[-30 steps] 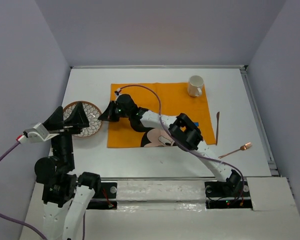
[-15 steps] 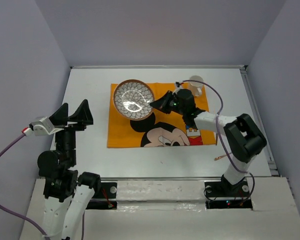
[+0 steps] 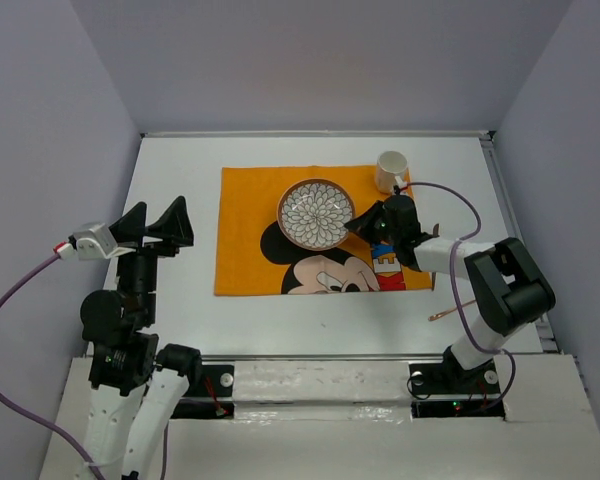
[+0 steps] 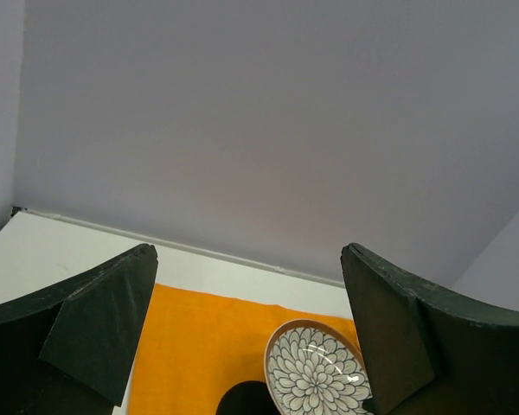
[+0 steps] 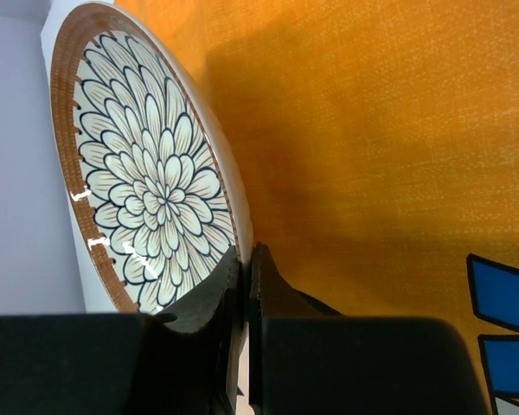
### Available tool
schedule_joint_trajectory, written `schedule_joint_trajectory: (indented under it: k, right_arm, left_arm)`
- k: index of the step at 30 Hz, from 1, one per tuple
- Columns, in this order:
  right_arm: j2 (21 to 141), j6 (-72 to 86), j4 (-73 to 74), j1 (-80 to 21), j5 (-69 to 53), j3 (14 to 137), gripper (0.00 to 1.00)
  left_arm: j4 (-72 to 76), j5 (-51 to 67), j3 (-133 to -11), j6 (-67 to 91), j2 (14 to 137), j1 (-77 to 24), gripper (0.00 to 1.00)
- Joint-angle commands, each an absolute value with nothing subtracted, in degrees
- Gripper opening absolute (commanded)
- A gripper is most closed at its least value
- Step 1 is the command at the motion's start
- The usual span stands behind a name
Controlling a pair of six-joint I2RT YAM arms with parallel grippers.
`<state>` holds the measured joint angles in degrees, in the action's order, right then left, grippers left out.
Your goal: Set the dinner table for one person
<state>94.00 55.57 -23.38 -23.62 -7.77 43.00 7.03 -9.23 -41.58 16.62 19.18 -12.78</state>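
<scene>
A round plate (image 3: 316, 213) with a white flower pattern and a brown rim is over the middle of the orange Mickey Mouse placemat (image 3: 248, 250) on the white dinner table (image 3: 175, 170). My right gripper (image 3: 364, 226) is shut on the plate's right rim; in the right wrist view its jaws (image 5: 245, 259) pinch the rim of the tilted plate (image 5: 147, 173) above the placemat (image 5: 372, 130). My left gripper (image 3: 156, 224) is open and empty, raised over the table's left side. In the left wrist view the plate (image 4: 316, 373) shows between its fingers.
A white mug (image 3: 390, 170) stands at the placemat's back right corner. A copper-coloured fork handle (image 3: 440, 316) shows by the right arm near the front right of the table. Grey walls close the table in at the back and sides.
My right gripper carried the plate from the table's left side across onto the placemat, and over the last half second moved it right and nearer. The left gripper shifted slightly right.
</scene>
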Motion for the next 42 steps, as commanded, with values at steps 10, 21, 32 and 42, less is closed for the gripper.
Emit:
schedule_joint_trajectory:
  k: [10, 21, 32, 42]
  right_arm:
    - [96.1, 57.8, -34.7, -23.2, -7.8, 44.4, 0.00]
    - [96.0, 58.9, -34.5, -23.8, -10.3, 46.4, 0.00]
    - [95.9, 59.6, -32.3, -23.3, -9.1, 46.5, 0.00]
    - [97.0, 57.8, -26.9, -23.3, -8.2, 48.3, 0.45]
  left_arm:
    - [9.3, -8.5, -41.2, 16.6, 20.0, -13.0, 0.99]
    - [9.2, -8.0, -41.2, 16.7, 20.7, -13.1, 0.99]
    - [9.3, -7.7, -41.2, 16.9, 20.5, -13.1, 0.99]
    - [9.2, -7.6, -41.2, 17.0, 20.3, -13.1, 0.99]
